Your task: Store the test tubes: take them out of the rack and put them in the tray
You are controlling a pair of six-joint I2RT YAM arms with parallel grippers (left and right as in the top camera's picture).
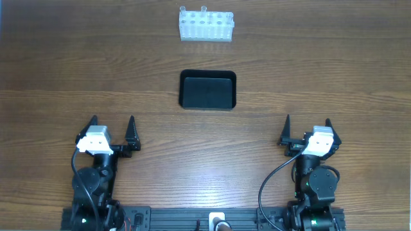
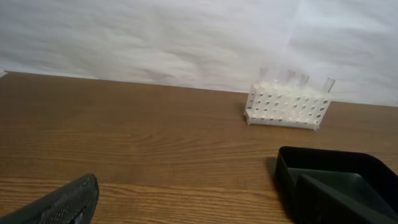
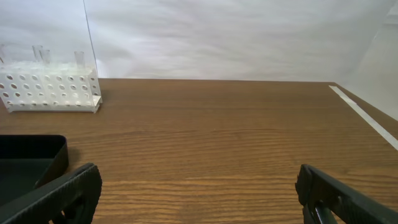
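Left jaws: released, spread wide with nothing between them, at the near left of the bench [image 1: 58,77], just ahead of the left arm's base.
Right jaws: released too, spread wide and holding nothing, at the near right, level with the left pair.
Tray [image 1: 207,90]: black and rectangular, flat on the bench, farther out than both pairs of jaws and midway between them, touching neither.
Rack [image 1: 205,29]: white and perforated, upright beyond the tray and apart from it, toward the bench's far side.
Test tubes [image 1: 204,9]: a few clear tubes standing upright in the rack, tops above it, well apart from both jaws.
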